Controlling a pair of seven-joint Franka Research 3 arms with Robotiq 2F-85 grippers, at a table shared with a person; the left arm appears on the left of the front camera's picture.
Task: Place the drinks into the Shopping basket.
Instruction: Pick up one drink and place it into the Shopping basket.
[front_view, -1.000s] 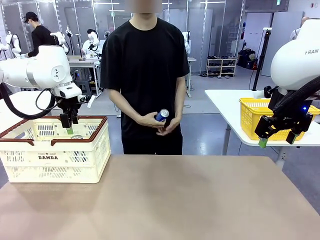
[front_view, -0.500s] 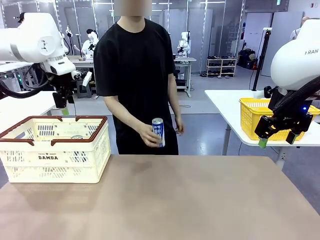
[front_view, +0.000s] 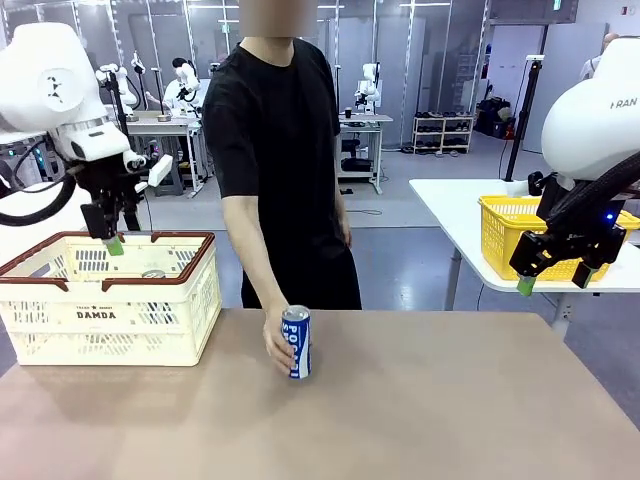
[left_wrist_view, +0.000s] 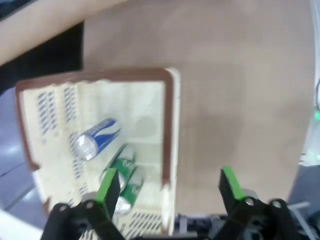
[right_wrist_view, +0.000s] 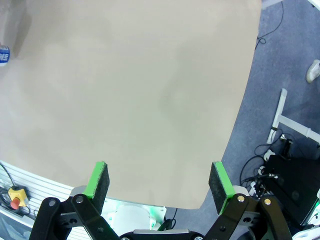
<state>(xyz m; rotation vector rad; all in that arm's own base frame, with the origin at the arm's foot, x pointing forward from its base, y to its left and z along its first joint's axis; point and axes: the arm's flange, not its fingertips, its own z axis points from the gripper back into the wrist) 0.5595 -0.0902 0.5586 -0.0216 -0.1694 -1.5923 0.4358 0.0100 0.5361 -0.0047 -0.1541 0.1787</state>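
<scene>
The person's hand (front_view: 277, 345) has brought a slim blue-and-white can (front_view: 296, 343) down from chest height onto the brown table (front_view: 420, 400), upright, long axis vertical, silver top up: ready for pickup. The left claw (front_view: 108, 238) has lifted clear of the cream lattice shopping basket (front_view: 110, 300), empty and spread; three cans (left_wrist_view: 112, 165) lie inside it. The right claw (front_view: 553, 272) hangs spread, empty.

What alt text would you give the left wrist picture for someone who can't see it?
Looking down past the open left gripper, a cream Shopping basket on a brown table holds three cans lying down: one blue-and-white can and two green cans.
</scene>
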